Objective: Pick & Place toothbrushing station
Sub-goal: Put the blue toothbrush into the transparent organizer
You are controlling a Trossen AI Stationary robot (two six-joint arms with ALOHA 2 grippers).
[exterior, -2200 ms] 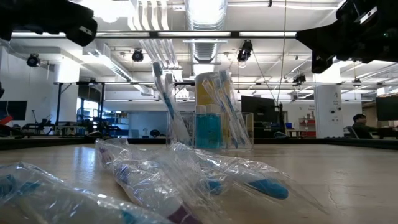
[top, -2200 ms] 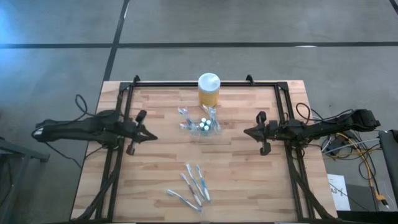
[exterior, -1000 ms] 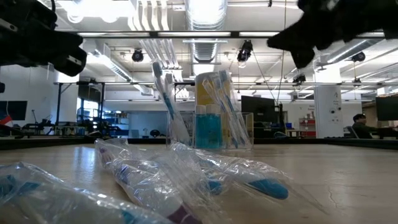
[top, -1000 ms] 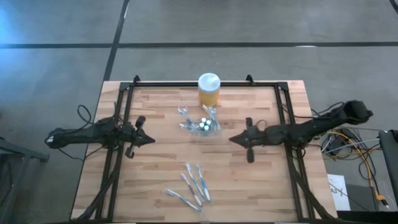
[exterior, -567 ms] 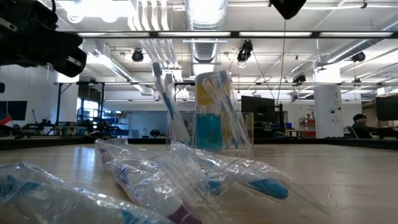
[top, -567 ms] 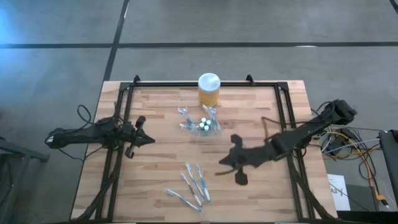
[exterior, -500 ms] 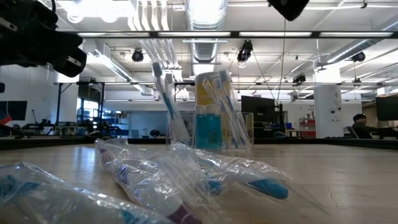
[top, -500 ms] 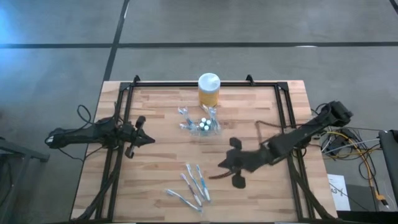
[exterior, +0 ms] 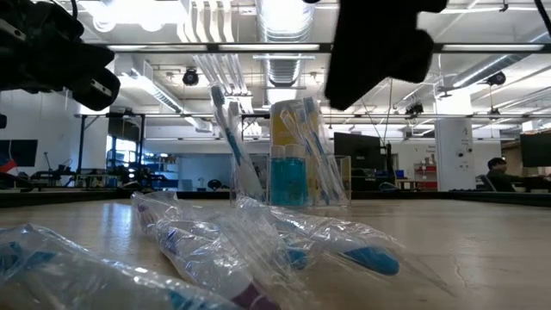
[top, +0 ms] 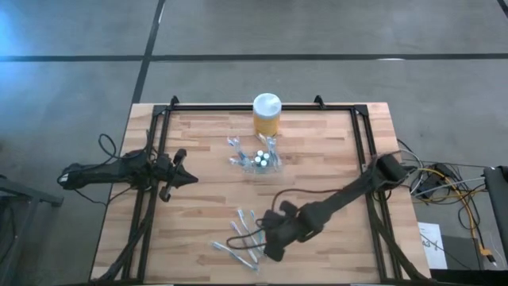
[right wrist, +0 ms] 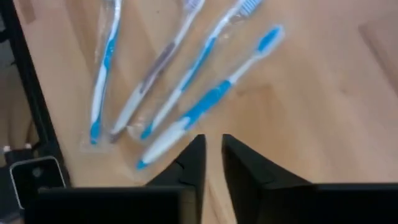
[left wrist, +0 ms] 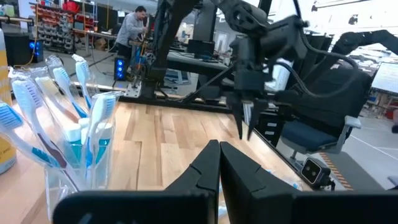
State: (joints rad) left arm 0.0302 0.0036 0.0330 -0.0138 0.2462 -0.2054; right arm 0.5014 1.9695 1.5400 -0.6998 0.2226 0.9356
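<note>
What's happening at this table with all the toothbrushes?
Two robot arms are sorting toothbrushes. The right gripper is stretched over the wrapped toothbrushes lying loose at the near edge of the wooden table, fingers slightly apart and holding nothing. The left gripper waits shut at the table's left side. A clear holder in the middle already stands brushes upright, beside a yellow jar.

Toothbrush holder standing, wrapped toothbrushes lying loose

A small clear plastic holder (top: pixel 259 160) stands upright near the far middle of the worktop, with blue-and-white toothbrushes (left wrist: pixel 59 118) leaning outward in it, bristles up, and a few white-capped round pieces (top: pixel 259 156) showing at its top from above. Well apart, toward the near edge, several more toothbrushes in clear wrappers (right wrist: pixel 186 87) lie flat, roughly side by side and fanned at slight angles, some touching.
</note>
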